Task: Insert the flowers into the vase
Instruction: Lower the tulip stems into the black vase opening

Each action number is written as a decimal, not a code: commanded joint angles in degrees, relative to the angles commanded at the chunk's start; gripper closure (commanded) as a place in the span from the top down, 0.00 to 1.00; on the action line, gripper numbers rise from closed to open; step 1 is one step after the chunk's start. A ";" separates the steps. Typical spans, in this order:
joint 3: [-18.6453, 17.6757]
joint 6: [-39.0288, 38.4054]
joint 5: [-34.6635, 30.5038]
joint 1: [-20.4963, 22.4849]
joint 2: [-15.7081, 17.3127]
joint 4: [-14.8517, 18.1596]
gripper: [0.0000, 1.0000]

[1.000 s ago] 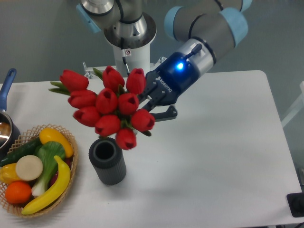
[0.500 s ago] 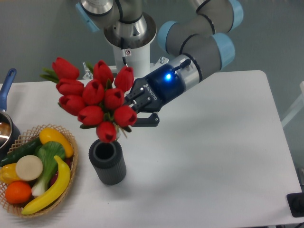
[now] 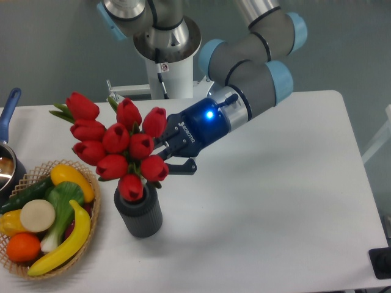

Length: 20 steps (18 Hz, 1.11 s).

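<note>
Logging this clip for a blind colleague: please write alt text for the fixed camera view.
A robot gripper holds a bunch of red tulips tilted above a dark ribbed vase on a white table. A wicker basket of fruit and vegetables sits to the vase's left.

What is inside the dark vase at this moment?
The lowest red bud of the flowers, held by the tool, sits over the mouth of the vase. The buds cover the opening, so whether stems are inside cannot be seen.
</note>
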<state>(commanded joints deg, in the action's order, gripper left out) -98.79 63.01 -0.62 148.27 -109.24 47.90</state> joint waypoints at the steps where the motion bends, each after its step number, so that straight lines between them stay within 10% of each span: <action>1: 0.17 0.18 0.00 -0.26 -0.35 0.00 0.21; 20: -2.28 3.25 -0.26 -1.76 -2.37 -0.26 0.22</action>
<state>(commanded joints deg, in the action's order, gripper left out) -101.07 66.27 -0.88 146.52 -111.62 47.64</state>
